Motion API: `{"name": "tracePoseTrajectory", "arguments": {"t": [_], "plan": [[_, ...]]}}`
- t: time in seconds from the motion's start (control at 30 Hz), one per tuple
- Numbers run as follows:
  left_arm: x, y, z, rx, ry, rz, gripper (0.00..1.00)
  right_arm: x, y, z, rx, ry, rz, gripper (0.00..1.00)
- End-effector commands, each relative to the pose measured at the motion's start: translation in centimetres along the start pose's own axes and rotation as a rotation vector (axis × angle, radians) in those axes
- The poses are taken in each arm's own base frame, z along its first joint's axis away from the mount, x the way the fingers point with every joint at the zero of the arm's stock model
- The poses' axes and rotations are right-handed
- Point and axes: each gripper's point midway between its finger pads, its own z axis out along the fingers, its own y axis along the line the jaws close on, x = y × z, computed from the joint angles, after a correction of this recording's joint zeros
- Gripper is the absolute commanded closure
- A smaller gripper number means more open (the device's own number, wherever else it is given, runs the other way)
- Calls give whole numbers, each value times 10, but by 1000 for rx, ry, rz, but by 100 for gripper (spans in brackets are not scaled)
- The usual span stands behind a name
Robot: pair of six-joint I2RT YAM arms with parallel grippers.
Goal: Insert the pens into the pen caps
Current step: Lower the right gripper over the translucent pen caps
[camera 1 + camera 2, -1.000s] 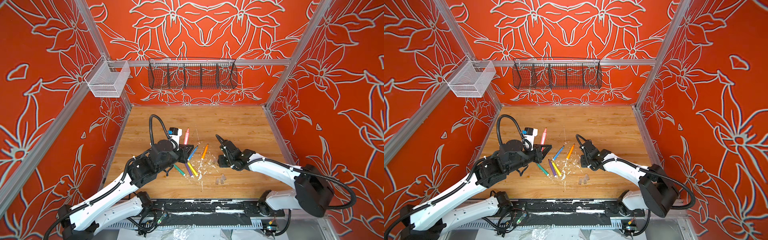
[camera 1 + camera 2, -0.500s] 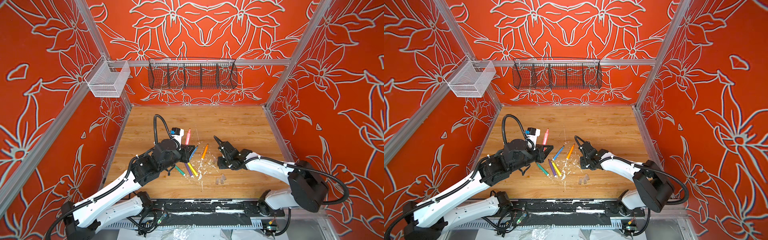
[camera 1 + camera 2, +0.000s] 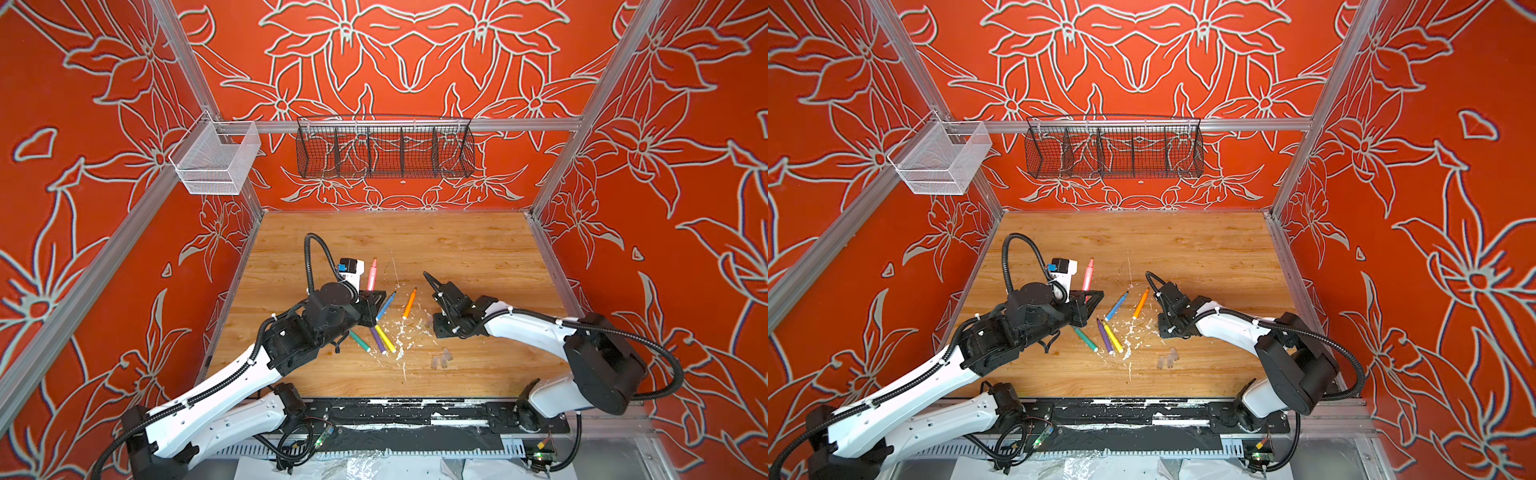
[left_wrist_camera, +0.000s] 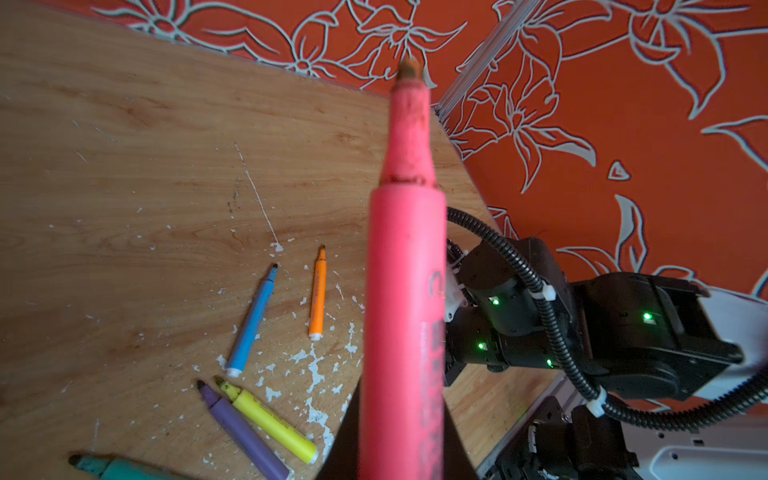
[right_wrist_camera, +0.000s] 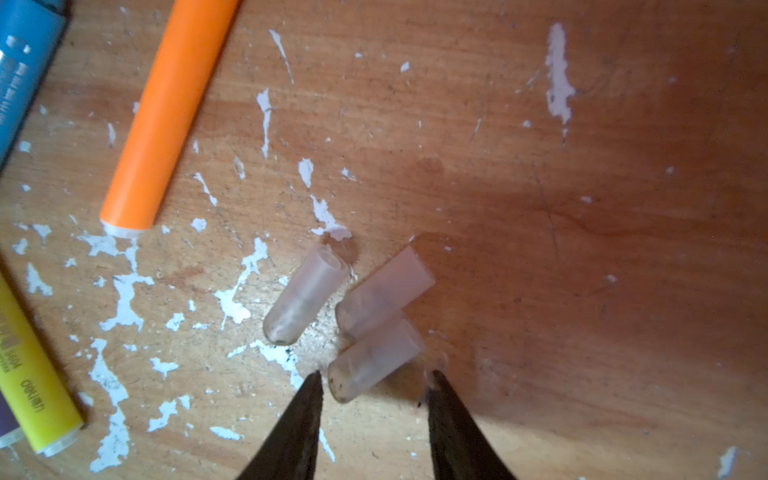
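Pink pen (image 4: 405,291) in pinch of left hand (image 3: 375,300); clear caps beyond tips of spread right hand (image 5: 376,384)

Frosted plastic pen caps (image 5: 382,291), flecked wooden table (image 5: 582,208)

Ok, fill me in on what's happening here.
The left gripper is shut on the pink pen, raised above the table with its bare tip free. The right gripper is open over three clear caps lying on the table, its jaws short of the nearest one, not yet gripping it. The blue pen, orange pen, green pen, purple pen and yellow pen lie uncapped between the arms.
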Motion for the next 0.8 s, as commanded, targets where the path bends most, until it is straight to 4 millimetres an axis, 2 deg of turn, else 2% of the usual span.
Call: {"name": "tracePoseTrajectory", "arguments": {"t": [0.0, 0.23, 0.53, 0.77], "plan": [[-13, 4, -10, -1, -101, 24, 100, 1, -4, -4, 16, 5, -2, 60], [-16, 19, -24, -19, -167, -52, 100, 7, -10, -6, 29, 5, 3, 62], [-9, 6, -11, 22, -92, 10, 100, 4, -9, -5, 31, 6, -11, 62], [-10, 8, -13, 17, -104, 35, 100, 4, -5, 4, 36, 38, -19, 60]]}}
